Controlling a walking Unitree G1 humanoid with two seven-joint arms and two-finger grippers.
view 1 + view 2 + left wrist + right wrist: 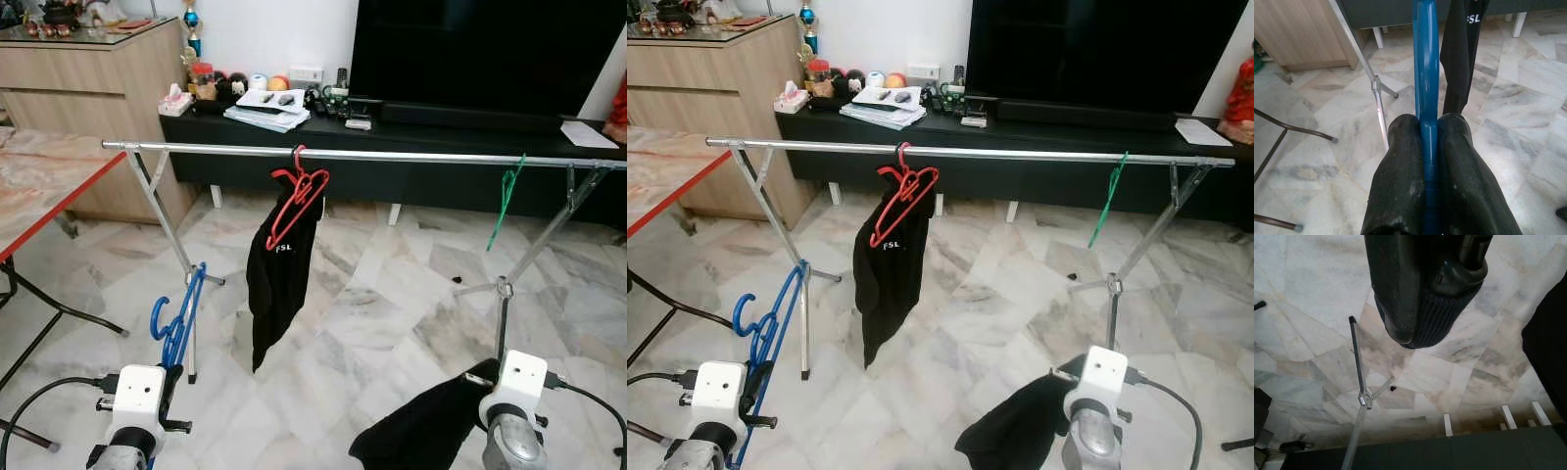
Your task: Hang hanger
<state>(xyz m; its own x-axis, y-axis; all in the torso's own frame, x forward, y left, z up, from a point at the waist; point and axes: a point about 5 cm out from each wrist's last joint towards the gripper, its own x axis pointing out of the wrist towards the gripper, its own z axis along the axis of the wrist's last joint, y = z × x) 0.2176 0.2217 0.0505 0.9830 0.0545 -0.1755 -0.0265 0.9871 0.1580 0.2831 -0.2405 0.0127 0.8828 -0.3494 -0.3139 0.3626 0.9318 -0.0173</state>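
Currently the left gripper (1429,161) is pinched on the blue hanger (178,318), held upright low at the robot's left, below the rail (411,155). The right gripper (1422,316) is clamped on a dark garment (426,429) low on the right. On the rail hang a red hanger (297,201) carrying a black garment (279,279), and a green hanger (506,201), well apart. Marble floor (372,313) lies beneath.

A long silver metal clothes rail (411,155) spans the room on crossed folding legs that stand on the pale marble tile floor (362,323). From the rail hang a red plastic hanger (297,201) carrying a black garment with white lettering (277,279), and, well apart, a bare green hanger (505,201).
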